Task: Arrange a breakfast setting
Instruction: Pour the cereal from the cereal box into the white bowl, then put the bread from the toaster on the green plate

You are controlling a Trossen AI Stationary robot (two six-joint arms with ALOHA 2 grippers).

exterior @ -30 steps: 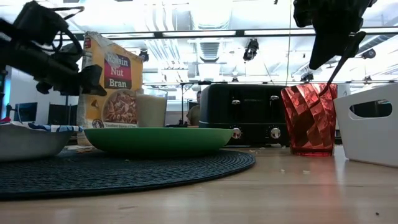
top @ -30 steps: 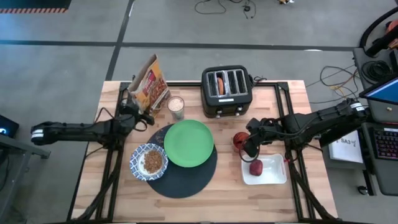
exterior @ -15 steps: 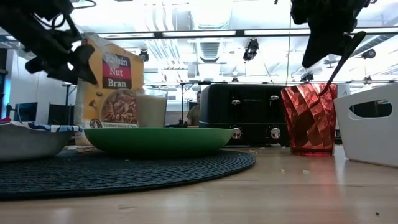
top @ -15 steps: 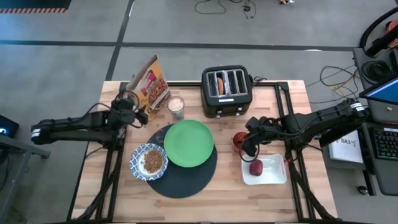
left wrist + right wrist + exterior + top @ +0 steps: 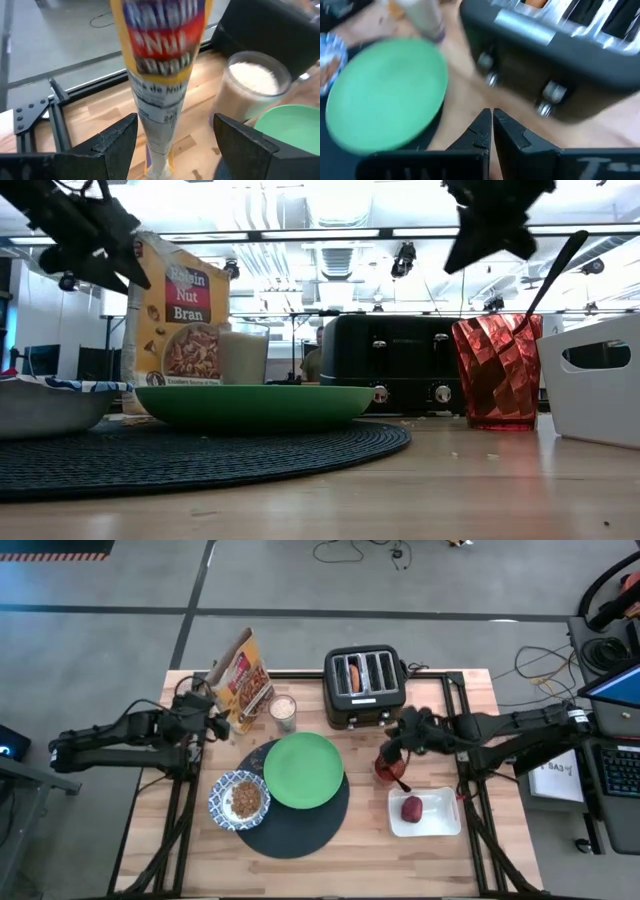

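The green plate [image 5: 303, 771] and the blue-and-white bowl [image 5: 239, 800] with cereal sit on the round dark placemat [image 5: 295, 830]. The red cup [image 5: 497, 370] stands right of the mat. The metal spoon [image 5: 553, 270] stands in it, leaning on its rim. The bagel [image 5: 354, 673] sticks out of a toaster slot. The dark red fruit [image 5: 412, 808] lies on a white tray. My right gripper [image 5: 492, 125] is shut and empty, above and just beyond the cup. My left gripper [image 5: 172, 145] is open, raised, facing the cereal box's [image 5: 160, 75] narrow edge without touching it.
The black toaster [image 5: 364, 688] stands at the far middle. A glass of milk [image 5: 283, 711] and the cereal box [image 5: 243, 678] stand left of it. The white tray [image 5: 425, 812] lies at the near right. A white bin [image 5: 595, 375] shows in the low view.
My right gripper has risen and gone toward the far edge, away from the red cup. The spoon stays leaning in the cup. My left gripper has risen and drawn back toward the table's left edge, away from the placemat.
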